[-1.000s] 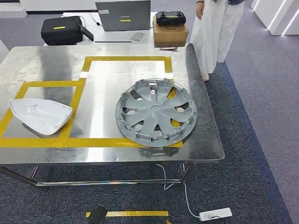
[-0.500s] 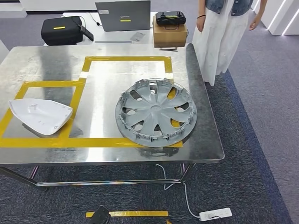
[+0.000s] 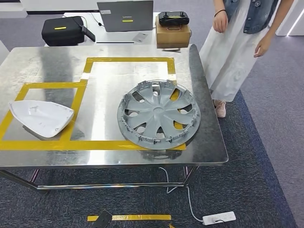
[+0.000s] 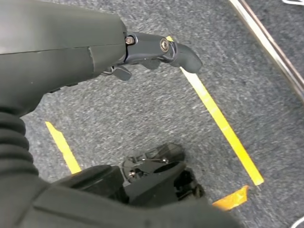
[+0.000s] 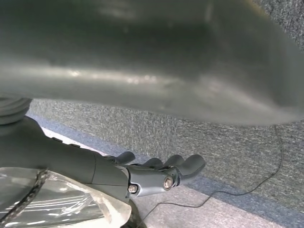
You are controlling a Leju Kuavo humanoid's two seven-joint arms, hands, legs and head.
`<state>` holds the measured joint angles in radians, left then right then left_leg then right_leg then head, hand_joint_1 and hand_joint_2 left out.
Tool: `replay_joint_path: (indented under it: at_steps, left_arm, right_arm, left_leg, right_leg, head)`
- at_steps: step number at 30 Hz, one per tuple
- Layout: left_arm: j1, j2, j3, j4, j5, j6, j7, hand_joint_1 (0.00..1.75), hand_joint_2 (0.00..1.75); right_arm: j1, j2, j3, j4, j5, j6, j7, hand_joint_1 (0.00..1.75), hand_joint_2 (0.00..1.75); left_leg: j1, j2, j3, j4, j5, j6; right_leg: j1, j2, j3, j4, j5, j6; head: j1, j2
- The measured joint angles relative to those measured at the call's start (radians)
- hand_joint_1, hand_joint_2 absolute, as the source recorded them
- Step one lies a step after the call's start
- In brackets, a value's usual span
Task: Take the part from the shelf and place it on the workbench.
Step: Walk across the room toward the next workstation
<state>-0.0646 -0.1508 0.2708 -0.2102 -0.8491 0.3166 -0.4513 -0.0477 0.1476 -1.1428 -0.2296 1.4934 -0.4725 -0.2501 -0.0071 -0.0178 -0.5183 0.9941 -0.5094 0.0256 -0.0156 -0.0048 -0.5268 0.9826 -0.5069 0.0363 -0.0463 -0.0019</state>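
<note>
A grey wheel cover point(image 3: 158, 114) lies flat on the steel workbench point(image 3: 53, 61), only partly inside the larger yellow-taped rectangle at the right. A white shell-shaped part point(image 3: 41, 118) rests in the smaller taped rectangle at the left. In the left wrist view, my left hand point(image 4: 154, 50) hangs over grey carpet with its fingers stretched out and nothing in them. My right hand point(image 5: 157, 173) hangs likewise, fingers extended and empty. A clear glossy sheet point(image 5: 53, 199) shows beside that wrist; I cannot tell what it is.
A person point(image 3: 236, 47) in a white skirt stands at the bench's far right corner. Behind the bench are a black case point(image 3: 62, 31), a laptop point(image 3: 125, 15) and a cardboard box point(image 3: 173, 33). A power strip point(image 3: 218, 218) and yellow tape point(image 3: 136, 217) lie on the carpet.
The person at the far right has stepped nearer and to the right, with more of the body now in view. Both parts on the bench have stayed put.
</note>
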Motion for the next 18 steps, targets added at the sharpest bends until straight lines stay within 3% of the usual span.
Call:
replay_joint_path:
  at_steps: [10, 15, 17, 18]
  left_arm:
    - [0.001, 0.002, 0.002, 0.0, 0.012, 0.004, 0.059, 0.0, 0.0]
    - [0.0, 0.004, 0.006, 0.0, 0.019, 0.005, 0.09, 0.0, 0.0]
    - [-0.001, 0.004, 0.008, 0.0, 0.021, 0.006, 0.096, 0.0, 0.0]
    - [-0.001, 0.003, 0.008, 0.0, 0.022, 0.007, 0.098, 0.0, 0.0]
  right_arm:
    - [-0.002, 0.001, 0.016, 0.008, 0.016, 0.003, 0.0, 0.0, 0.0]
    - [-0.004, 0.008, 0.023, 0.011, 0.023, 0.007, 0.002, 0.0, 0.0]
    - [-0.005, 0.008, 0.024, 0.011, 0.023, 0.008, 0.002, 0.0, 0.0]
    - [-0.005, 0.008, 0.025, 0.011, 0.023, 0.008, 0.002, 0.0, 0.0]
  left_leg:
    - [0.0, 0.0, 0.0, 0.0, 0.0, 0.0]
    - [-0.002, 0.002, 0.004, -0.009, 0.006, 0.016]
    - [0.004, 0.006, 0.011, -0.029, 0.018, 0.023]
    - [0.007, 0.007, 0.013, -0.033, 0.022, 0.025]
  right_leg:
    - [0.0, 0.0, 0.0, 0.0, 0.0, 0.0]
    - [-0.004, 0.0, 0.001, -0.007, 0.004, 0.011]
    - [-0.003, 0.002, -0.022, 0.039, -0.027, 0.015]
    - [-0.005, 0.002, -0.05, 0.096, -0.058, 0.017]
  head:
    - [0.0, 0.0]
    - [-0.001, 0.0]
    - [0.002, 0.0]
    - [0.003, 0.0]
